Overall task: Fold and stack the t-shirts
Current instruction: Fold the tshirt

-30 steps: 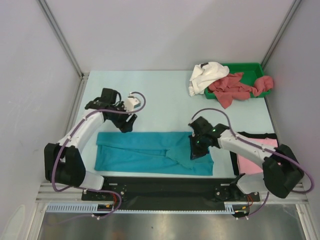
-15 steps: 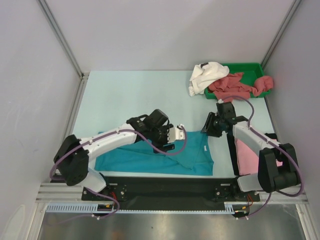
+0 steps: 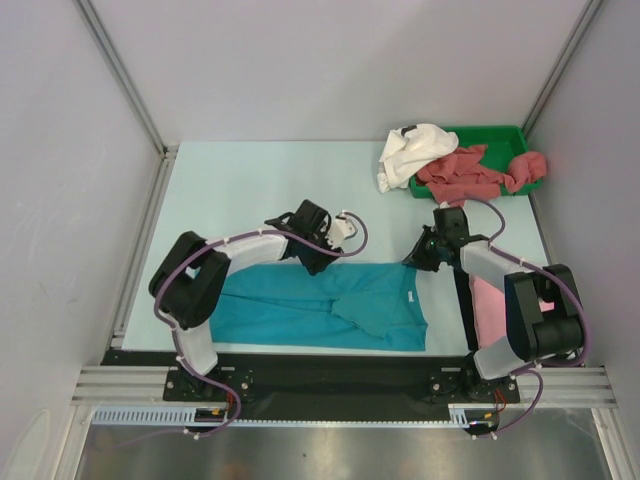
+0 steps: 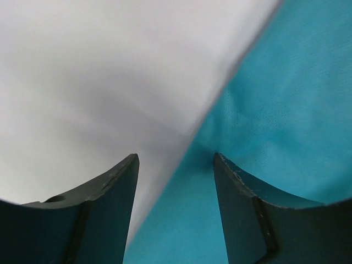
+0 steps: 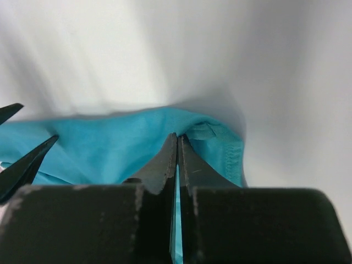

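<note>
Two grippers attend one teal-blue t-shirt (image 3: 280, 305), spread along the near side of the table (image 3: 250, 190), with one white t-shirt (image 3: 415, 148), a dusty-red heap (image 3: 465, 178) I cannot count and one light pink t-shirt (image 3: 488, 320) further right. The left gripper (image 4: 176, 158) stands parted and empty astride the teal shirt's far edge; the right gripper (image 5: 177, 136) is pressed closed at its far right corner, whether nipping cloth I cannot tell. The teal cloth is soft and matte; the white one droops crumpled over the green tray (image 3: 505, 140); the red lies bunched inside; the pink lies folded flat.
</note>
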You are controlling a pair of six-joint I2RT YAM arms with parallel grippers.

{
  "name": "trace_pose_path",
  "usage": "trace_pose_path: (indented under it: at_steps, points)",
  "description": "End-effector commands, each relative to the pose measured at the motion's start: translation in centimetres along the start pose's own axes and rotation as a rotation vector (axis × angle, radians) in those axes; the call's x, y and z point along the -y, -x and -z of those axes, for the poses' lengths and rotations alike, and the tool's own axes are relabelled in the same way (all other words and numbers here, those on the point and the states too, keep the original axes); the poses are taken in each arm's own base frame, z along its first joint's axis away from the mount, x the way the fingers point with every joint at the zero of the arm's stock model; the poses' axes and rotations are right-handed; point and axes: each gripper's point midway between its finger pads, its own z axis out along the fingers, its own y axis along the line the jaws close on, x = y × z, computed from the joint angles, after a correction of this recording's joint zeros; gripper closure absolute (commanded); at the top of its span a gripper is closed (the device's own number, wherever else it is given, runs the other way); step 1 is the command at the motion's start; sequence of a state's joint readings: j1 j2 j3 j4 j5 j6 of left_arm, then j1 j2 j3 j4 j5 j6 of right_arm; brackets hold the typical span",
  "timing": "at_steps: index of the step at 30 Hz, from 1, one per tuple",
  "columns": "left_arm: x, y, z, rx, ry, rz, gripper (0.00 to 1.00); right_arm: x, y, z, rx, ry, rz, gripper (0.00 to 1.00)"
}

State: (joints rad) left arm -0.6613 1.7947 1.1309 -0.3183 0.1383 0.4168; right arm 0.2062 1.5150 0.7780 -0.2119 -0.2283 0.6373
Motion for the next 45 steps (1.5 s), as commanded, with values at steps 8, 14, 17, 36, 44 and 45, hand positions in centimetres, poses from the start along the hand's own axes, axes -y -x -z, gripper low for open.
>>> trace_pose_path:
  at_steps: [8,14,17,36,44,45]
  points:
    - [-1.2,-2.5,-1.7,-0.101,0.055,0.079,0.42,2.6,0.9,-0.8,0.064,-0.07,-0.017,1.0]
    - [-1.1,-3.2,-2.0,-0.124,0.045,0.086,0.43,3.3,1.2,-2.2,0.068,-0.076,0.012,0.86]
    - [-1.0,-2.7,-1.7,-0.11,0.03,0.091,0.42,3.5,2.0,-1.8,0.079,-0.115,0.038,0.77]
    - [-0.7,-1.5,-1.4,-0.086,-0.006,0.095,0.39,0.6,-4.5,2.9,0.024,-0.034,0.067,0.61]
    - [-0.7,-1.6,-1.2,-0.09,-0.001,0.087,0.39,0.9,-6.1,0.8,-0.041,-0.056,0.071,0.72]
    - [-0.7,-1.7,-1.2,-0.094,-0.003,0.089,0.39,0.9,-6.1,0.8,-0.041,-0.052,0.068,0.74]
